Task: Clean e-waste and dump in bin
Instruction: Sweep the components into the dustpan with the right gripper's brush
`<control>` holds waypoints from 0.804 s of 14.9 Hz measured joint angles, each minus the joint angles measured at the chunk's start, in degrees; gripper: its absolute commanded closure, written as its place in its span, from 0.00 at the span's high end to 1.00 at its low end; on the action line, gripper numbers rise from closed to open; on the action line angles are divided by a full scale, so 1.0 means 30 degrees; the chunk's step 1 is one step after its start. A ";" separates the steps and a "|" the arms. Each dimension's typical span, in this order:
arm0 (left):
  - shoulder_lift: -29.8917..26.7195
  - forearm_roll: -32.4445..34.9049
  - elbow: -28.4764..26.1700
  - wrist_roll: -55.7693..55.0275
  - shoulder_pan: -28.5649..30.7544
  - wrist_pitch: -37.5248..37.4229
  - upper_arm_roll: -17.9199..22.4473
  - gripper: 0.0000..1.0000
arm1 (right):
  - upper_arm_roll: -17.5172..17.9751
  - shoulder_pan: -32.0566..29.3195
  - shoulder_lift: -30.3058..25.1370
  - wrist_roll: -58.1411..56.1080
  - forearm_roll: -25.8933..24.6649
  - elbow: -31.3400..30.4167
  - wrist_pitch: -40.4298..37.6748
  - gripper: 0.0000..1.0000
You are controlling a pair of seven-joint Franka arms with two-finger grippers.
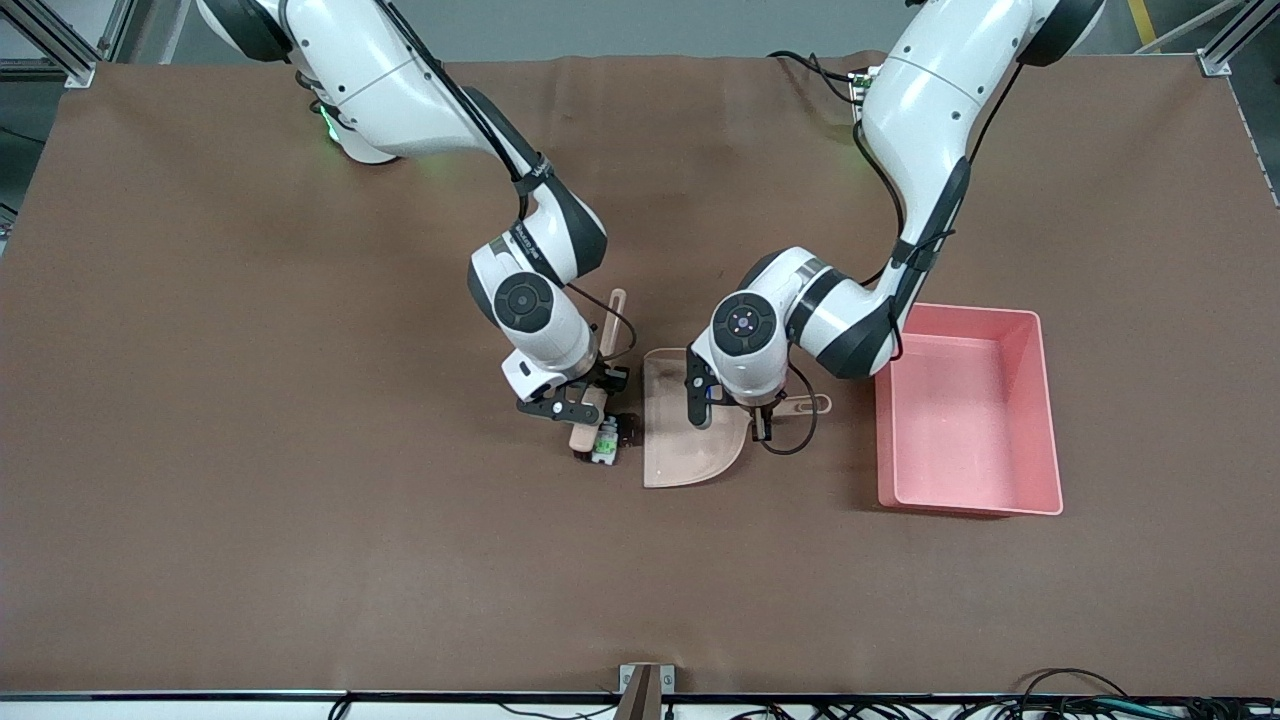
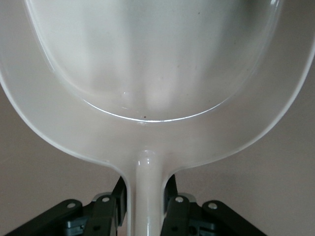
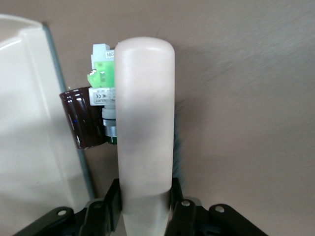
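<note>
**Sweeping the two parts over the dustpan's lip**

I take the dustpan [image 1: 690, 440] as my landmark. Its open edge faces the right arm's end of the table, and its handle points toward the pink bin [image 1: 968, 410], which stands just beside that handle on the left arm's end.

Just outside the pan's open edge lie the white-and-green switch [image 3: 102, 83] and the dark maroon cylinder [image 3: 82, 117], touching each other; the cylinder sits right against the lip.

My right gripper [image 3: 143, 206] is clamped on the handle of a small beige brush [image 3: 146, 123], whose head rests just beside the switch, on the side away from the pan. My left gripper [image 2: 145, 206] is clamped on the dustpan's handle, and the pan's inside looks empty.

To do this well, I judge I should press the lip flat to the cloth so nothing slips under, then push the brush slowly and level toward the pan, keeping both parts ahead of it. The cylinder may roll aside.
</note>
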 measured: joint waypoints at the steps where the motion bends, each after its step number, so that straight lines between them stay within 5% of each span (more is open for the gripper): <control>1: 0.0000 0.0000 0.0000 0.0000 0.0000 0.0000 0.0000 0.19 | 0.0000 0.0143 0.0153 0.0031 0.0095 0.0182 -0.0011 0.00; 12: 0.0007 0.0000 0.0000 -0.0098 0.0000 -0.0004 0.0003 0.18 | 0.0002 0.1397 0.1263 0.1191 0.0997 0.2283 -0.0726 0.00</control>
